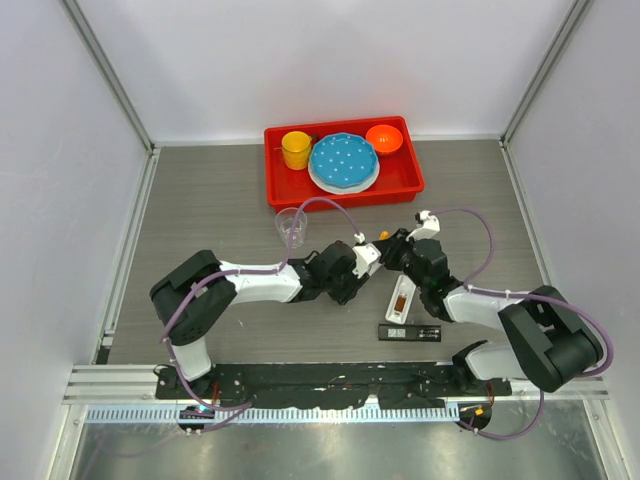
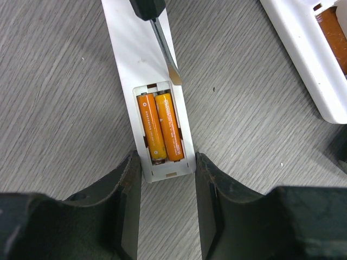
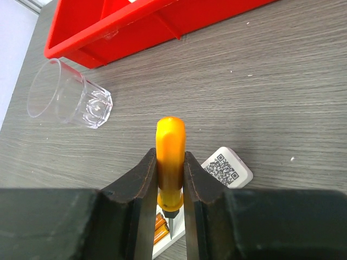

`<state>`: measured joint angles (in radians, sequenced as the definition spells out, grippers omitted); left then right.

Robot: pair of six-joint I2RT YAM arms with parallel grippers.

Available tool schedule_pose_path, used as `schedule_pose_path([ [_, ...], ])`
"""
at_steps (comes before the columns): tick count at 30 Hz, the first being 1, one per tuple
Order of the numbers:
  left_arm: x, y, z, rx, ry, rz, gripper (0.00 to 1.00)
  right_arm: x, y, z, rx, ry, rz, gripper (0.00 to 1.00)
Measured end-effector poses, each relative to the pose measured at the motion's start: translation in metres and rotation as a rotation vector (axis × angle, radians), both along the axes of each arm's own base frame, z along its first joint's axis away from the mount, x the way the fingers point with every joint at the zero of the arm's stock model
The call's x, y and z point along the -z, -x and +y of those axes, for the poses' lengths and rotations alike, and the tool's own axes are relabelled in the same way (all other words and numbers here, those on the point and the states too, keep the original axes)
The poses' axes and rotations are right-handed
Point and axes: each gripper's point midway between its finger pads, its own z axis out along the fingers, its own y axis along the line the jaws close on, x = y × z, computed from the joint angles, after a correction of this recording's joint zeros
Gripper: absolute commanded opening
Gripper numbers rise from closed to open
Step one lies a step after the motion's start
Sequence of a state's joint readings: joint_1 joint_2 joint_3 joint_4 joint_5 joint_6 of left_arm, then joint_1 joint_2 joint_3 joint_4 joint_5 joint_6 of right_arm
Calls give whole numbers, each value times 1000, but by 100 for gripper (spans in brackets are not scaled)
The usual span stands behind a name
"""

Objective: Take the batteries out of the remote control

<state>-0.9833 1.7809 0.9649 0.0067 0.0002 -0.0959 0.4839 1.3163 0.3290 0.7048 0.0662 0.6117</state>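
**Screwdriver tip at the open battery bay: slip risk**

Two orange batteries lie side by side in the open bay of a white remote, at the centre of the left wrist view. A screwdriver comes down from the top of the frame. Its flat tip sits at the bay's upper edge, just beside the right-hand battery's end, and I cannot tell whether it touches.

My left gripper pinches the remote's near end. My right gripper is clamped on the screwdriver's orange handle.

I judge the main risk to be the blade skidding off the rounded battery end and gouging the bay wall or the contact. A hard pry could flick a battery out, and it could roll toward the second remote at upper right or the clear cup. If my pinch is light, the remote could twist.
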Motion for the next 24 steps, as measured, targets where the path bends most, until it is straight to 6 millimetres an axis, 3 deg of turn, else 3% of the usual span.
schedule_pose_path([
  [24, 0, 0, 0, 0, 0, 0, 23, 12, -11, 13, -28, -13, 30, 1],
])
